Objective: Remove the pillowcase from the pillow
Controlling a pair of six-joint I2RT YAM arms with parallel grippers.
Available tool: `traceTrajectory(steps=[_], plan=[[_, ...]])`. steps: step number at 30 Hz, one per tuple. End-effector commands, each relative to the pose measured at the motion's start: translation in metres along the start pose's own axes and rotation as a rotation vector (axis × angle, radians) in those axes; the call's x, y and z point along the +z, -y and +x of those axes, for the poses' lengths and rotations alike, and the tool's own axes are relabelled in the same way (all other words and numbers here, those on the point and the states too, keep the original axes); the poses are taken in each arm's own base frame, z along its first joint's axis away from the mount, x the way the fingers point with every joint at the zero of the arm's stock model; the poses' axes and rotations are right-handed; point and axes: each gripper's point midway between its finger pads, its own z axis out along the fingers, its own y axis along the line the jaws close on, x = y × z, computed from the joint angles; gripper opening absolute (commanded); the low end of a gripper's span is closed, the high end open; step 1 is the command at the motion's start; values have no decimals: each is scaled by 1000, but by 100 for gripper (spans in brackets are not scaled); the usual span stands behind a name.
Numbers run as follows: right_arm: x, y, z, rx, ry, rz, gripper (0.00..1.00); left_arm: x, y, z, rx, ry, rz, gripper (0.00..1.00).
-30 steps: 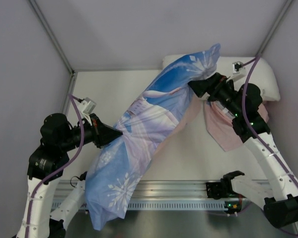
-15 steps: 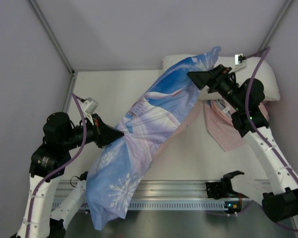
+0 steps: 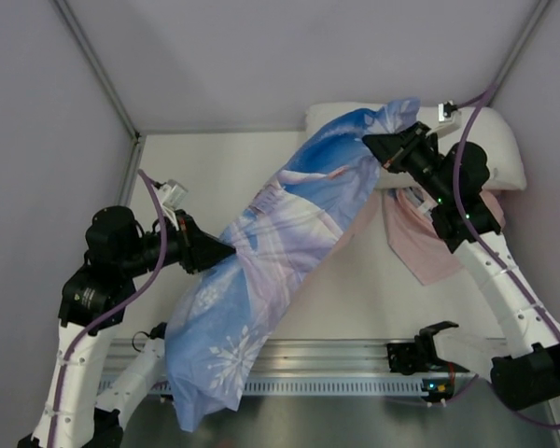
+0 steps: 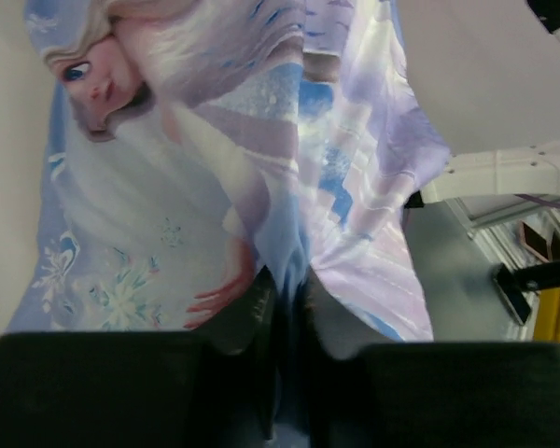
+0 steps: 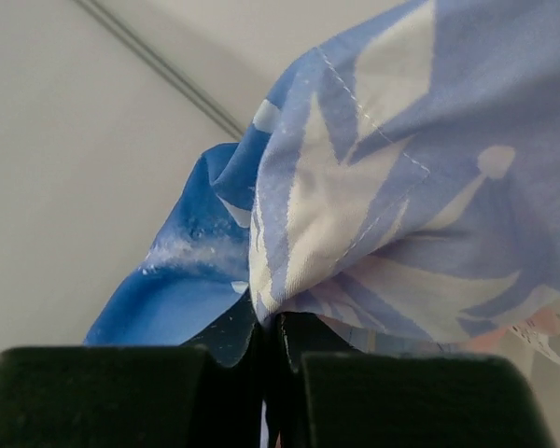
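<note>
The pillowcase [image 3: 280, 243], light blue with a cartoon princess and snowflakes, stretches diagonally from the table's front left edge to the back right. Its lower half looks plump, and the pillow is partly hidden. My left gripper [image 3: 226, 250] sits at the case's left edge. In the left wrist view a fold of the pillowcase [image 4: 168, 187] lies between the fingers of the left gripper [image 4: 287, 299]. My right gripper [image 3: 378, 147] is at the upper end of the case. In the right wrist view the right gripper [image 5: 278, 322] is shut on a corner of the pillowcase [image 5: 401, 187].
A white pillow [image 3: 499, 154] lies in the back right corner, partly under the case. Pale pink fabric [image 3: 434, 252] lies under the right arm. A metal rail [image 3: 355, 359] runs along the front edge, and the case hangs over it. Grey walls close in on three sides.
The right gripper, open before, moved up to the case's upper corner and shut on it. The left gripper stayed almost in place with the fold.
</note>
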Motion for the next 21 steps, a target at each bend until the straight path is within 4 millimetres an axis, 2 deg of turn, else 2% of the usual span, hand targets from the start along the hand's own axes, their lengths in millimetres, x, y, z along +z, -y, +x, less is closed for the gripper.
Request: traceTrajectory(steps=[1, 2, 3, 4, 5, 6, 7, 8, 10, 13, 14, 15, 17, 18, 20, 21], plan=[[-30, -3, -35, -41, 147, 96, 0, 5, -7, -32, -2, 110, -53, 30], [-38, 3, -31, -41, 152, 123, 0, 7, -14, -35, -23, 120, -89, 44], [-56, -6, -42, -54, 213, 121, 0, 11, -22, -38, -56, 126, -126, 68], [-66, 1, -35, -40, 199, 161, 0, 11, -33, -44, -74, 155, -188, 76], [-76, 3, -34, -36, 209, 179, 0, 11, -38, -46, -88, 171, -213, 93], [-94, 0, -35, -38, 240, 188, 0, 10, -41, -50, -110, 191, -236, 99], [-102, 3, -33, -42, 242, 207, 0, 6, -44, -53, -111, 222, -263, 99], [-112, 12, -22, -39, 208, 259, 0, 3, -41, -56, -108, 246, -259, 99], [-138, 21, -26, -66, 259, 332, 0, -6, -28, -56, -100, 288, -222, 99], [-179, 40, -27, -84, 308, 486, 0, -10, -10, -41, -154, 279, -127, 99], [-195, 37, -31, -87, 345, 499, 0, -8, -4, -31, -176, 251, -81, 99], [-210, 50, -30, -85, 360, 583, 0, -1, -10, -18, -246, 218, -71, 99], [-228, 56, -32, -78, 385, 649, 0, 2, -12, 0, -291, 193, -43, 97], [-242, 57, -39, -72, 436, 685, 0, 11, -24, 20, -358, 147, -48, 94], [-257, 65, -36, -78, 441, 743, 0, 15, -30, 35, -389, 132, -42, 86], [-263, 66, -37, -81, 458, 752, 0, 18, -32, 44, -421, 107, -35, 73]])
